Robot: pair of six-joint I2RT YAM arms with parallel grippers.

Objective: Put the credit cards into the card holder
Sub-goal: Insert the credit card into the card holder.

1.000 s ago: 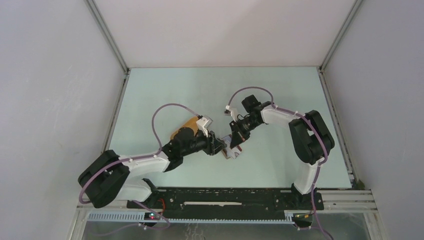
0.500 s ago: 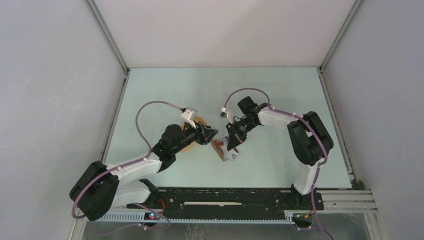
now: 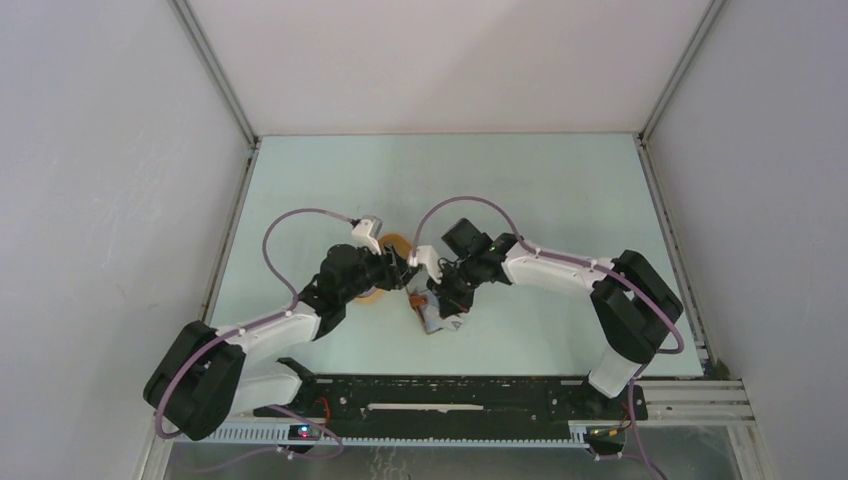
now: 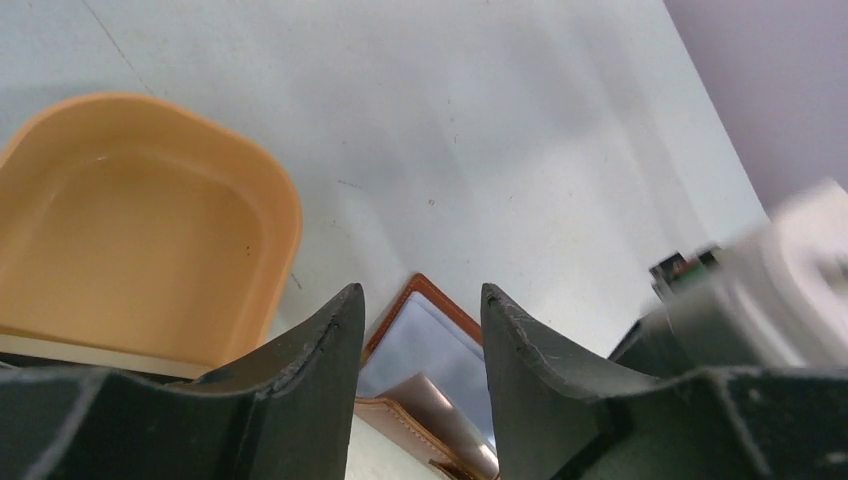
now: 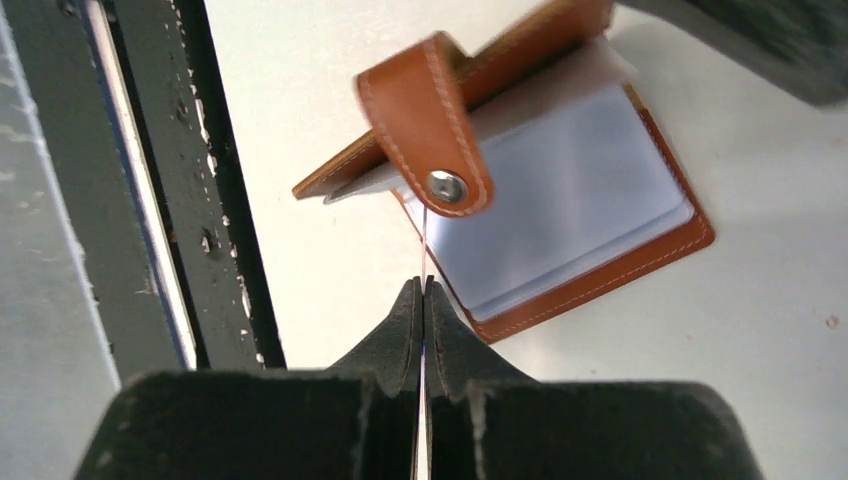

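The card holder [image 3: 436, 318] [image 5: 590, 215] lies open in the middle of the table, pale sleeves up, with its snap strap [image 5: 432, 130] raised. My right gripper [image 5: 421, 287] [image 3: 440, 298] is shut on a credit card [image 5: 424, 238], seen edge-on as a thin pale line. The card's tip reaches the holder's near edge just under the strap. My left gripper [image 4: 421, 300] [image 3: 405, 281] hovers open just left of the holder, nothing between its fingers. The holder's corner [image 4: 432, 335] shows beyond the gap.
An orange-yellow tray [image 4: 130, 230] [image 3: 397, 243] sits left of the holder, under the left wrist, and looks empty. The black mounting rail [image 5: 160, 200] runs along the near edge. White walls enclose the table on three sides.
The left gripper drew back leftward off the holder and opened a little wider. The right arm swung left and nearer with the card. The holder shifted slightly left.
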